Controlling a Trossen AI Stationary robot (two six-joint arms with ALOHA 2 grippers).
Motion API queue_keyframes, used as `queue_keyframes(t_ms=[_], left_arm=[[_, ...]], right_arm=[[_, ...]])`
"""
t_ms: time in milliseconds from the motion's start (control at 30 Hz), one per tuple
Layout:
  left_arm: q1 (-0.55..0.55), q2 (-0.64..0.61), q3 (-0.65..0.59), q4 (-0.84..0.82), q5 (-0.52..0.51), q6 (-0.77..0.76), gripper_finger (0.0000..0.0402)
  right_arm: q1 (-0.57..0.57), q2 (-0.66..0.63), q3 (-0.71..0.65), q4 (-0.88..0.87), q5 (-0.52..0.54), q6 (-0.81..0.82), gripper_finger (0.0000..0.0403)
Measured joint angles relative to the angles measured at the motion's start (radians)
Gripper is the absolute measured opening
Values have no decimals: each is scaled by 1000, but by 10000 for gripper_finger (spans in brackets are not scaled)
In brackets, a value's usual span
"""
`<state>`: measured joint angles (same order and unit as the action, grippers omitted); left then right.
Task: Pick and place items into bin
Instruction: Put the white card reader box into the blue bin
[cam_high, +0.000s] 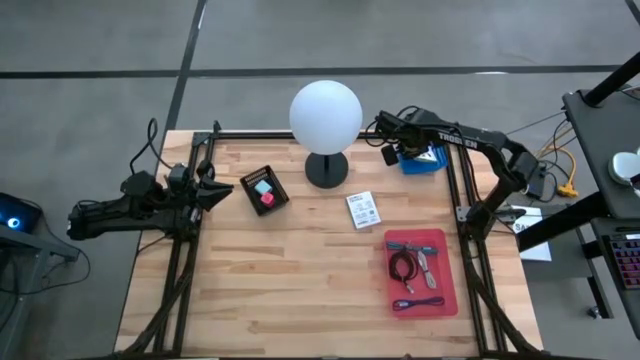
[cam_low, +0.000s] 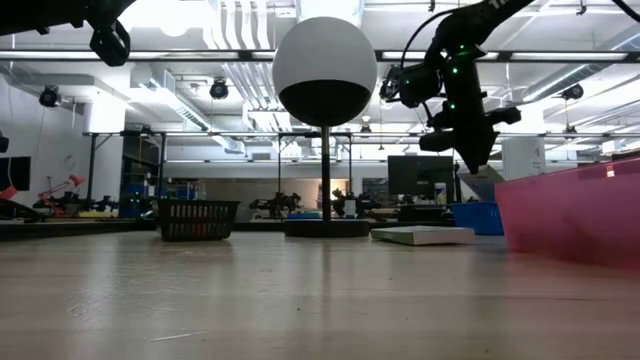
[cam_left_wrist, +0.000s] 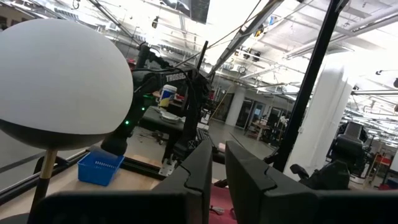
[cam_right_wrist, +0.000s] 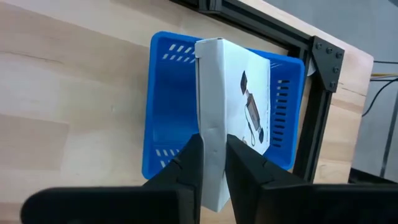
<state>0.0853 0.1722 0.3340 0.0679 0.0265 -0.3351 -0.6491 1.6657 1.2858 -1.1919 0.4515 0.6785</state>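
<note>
Right gripper (cam_right_wrist: 211, 163), mine: fingers pinched on a white card (cam_right_wrist: 233, 99), held edge-up over the blue bin (cam_right_wrist: 171, 93) at the table's far right corner; drop not yet made. White card (cam_high: 363, 210) lies mid-table, unplaced. Black basket (cam_high: 266, 190): teal and pink blocks. Red tray (cam_high: 447, 290): cables, a metal piece. Left gripper (cam_left_wrist: 216, 168) waits closed, empty, at the left edge.

White capitals reading "TROSSEN" run along the right arm (cam_high: 470, 139) near the surface's far right corner, and show again on it in the left wrist view. A white box (cam_right_wrist: 231, 118) between the right gripper's (cam_right_wrist: 211, 168) fingers bears a dark picture without readable words; the print on the white card (cam_high: 363, 210) is too small to read.
</note>
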Motion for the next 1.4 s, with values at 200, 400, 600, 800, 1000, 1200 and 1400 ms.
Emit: queue_keyframes(t_ms=[200,400,600,800,1000,1200,1400], left_arm=[[0,0,0,0,0,0,29],[0,0,0,0,0,-1,29],[0,0,0,0,0,-2,29],[0,0,0,0,0,-2,29],[0,0,0,0,0,-2,29],[0,0,0,0,0,-2,29],[0,0,0,0,0,-1,29]], right_arm=[[1,-2,0,0,17,21,73],[1,-2,0,-3,21,18,102],[1,-2,0,-5,21,6,118],[3,-6,0,-6,15,-5,125],[8,-44,0,-1,12,-13,120],[45,-152,1,69,6,-103,110],[95,-269,-8,246,-172,-158,99]])
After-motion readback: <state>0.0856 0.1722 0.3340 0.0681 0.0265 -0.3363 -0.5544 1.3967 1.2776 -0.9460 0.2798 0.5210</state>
